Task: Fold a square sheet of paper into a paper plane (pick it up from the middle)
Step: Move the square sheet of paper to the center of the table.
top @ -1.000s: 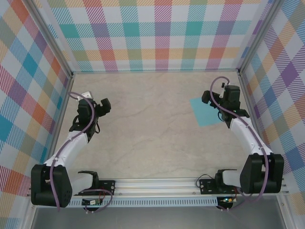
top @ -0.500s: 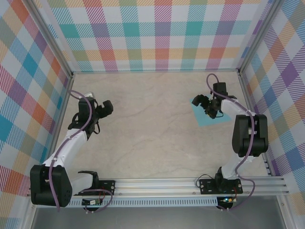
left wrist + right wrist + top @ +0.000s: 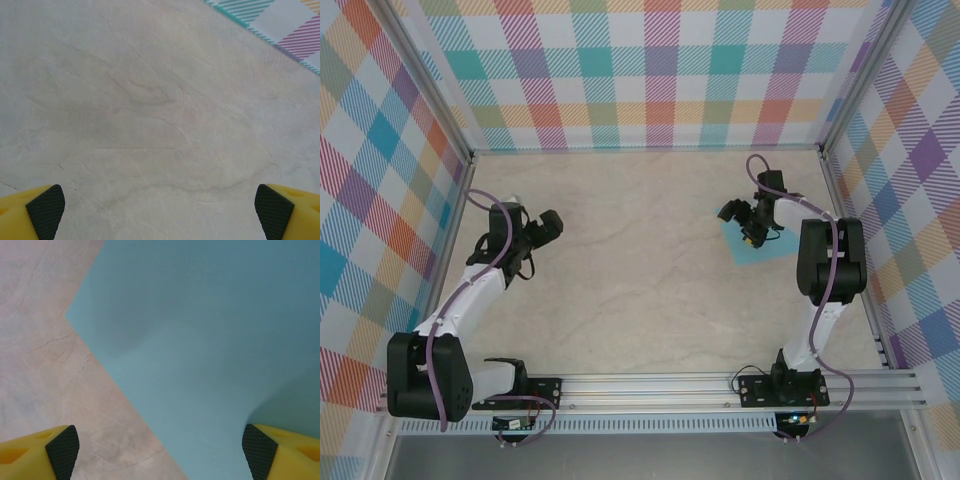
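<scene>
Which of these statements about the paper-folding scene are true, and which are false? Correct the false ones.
1. The right gripper is above the turquoise square sheet of paper. True.
2. The sheet is already folded into a dart. False: no fold or crease shows, and one plain corner is visible in the right wrist view.
3. The left gripper is shut on the sheet. False: it is open over bare table, far from the sheet.
4. The sheet lies on the right side of the table. True.
</scene>
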{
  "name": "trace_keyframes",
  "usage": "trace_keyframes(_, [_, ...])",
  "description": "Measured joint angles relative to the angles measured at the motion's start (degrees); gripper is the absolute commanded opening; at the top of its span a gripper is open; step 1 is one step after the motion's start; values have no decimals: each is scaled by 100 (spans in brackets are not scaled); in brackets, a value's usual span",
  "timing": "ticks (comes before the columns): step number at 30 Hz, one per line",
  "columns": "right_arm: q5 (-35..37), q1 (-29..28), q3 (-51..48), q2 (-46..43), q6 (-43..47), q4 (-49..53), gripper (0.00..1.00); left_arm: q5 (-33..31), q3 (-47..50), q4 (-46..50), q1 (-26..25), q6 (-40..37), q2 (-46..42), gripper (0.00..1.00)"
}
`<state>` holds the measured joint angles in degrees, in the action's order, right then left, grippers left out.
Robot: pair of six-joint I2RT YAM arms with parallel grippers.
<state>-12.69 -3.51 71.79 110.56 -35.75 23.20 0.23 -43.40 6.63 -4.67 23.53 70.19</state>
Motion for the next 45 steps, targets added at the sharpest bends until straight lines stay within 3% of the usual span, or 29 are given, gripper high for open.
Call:
trace_keyframes(6, [13, -863, -59, -4, -264, -70, 86, 68, -192, 140, -109, 310, 284, 100])
trace_keyframes(14, [70, -3174, -11, 74, -1145, -262, 86, 409, -339, 229, -321, 695, 688, 100])
trace_keyframes(18, [-46, -3928, 313, 282, -1405, -203, 87, 518, -339, 229, -494, 765, 820, 100])
trace_keyframes(21, [35, -3954, 562, 330, -1414, 157, 88, 579, -339, 229, -577, 826, 846, 100])
trace_keyframes(28, [420, -3427, 1541, 428, -868, 822, 87, 688, -339, 229, -776, 885, 850, 100])
trace_keyframes(33, [584, -3115, 2214, 1058, -437, 1051, 77, 730, -339, 232, -876, 938, 850, 100])
trace_keyframes(38, [634, -2977, 2728, 1692, -127, 1471, 75, 778, -339, 225, -957, 979, 850, 100])
trace_keyframes(45, [804, -2896, 2583, 1613, -26, 1451, 76, 789, -339, 212, -1102, 1040, 931, 100])
